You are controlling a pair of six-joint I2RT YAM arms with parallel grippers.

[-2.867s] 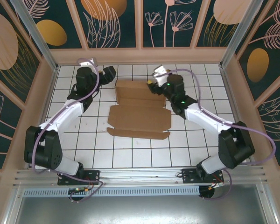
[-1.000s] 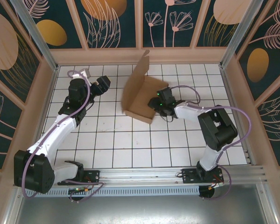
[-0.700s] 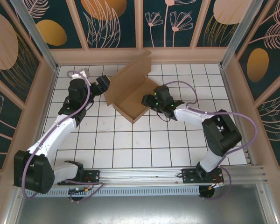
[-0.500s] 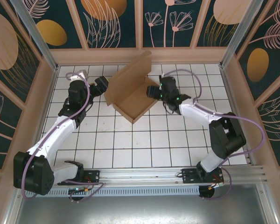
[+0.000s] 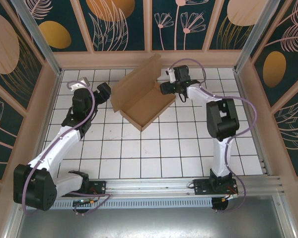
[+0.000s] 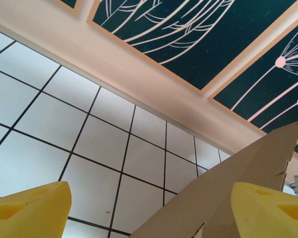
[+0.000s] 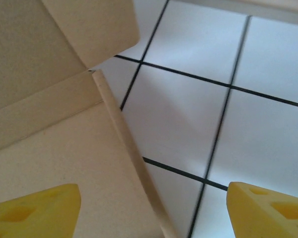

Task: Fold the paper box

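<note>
Presently the paper box [image 5: 139,99], judged light but stiff, sits part-folded near the far edge of the worktop [image 5: 139,148], between left gripper [image 5: 103,90] and right gripper [image 5: 164,88], both wide and empty; flap edges suit gripping.

Bright, even overhead light; soft shadows; slight right-wrist blur.

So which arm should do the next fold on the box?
Probably the right. The right gripper is open astride the paper box's edge, ready to pinch; the left gripper, also open, hangs just off its left corner.
</note>
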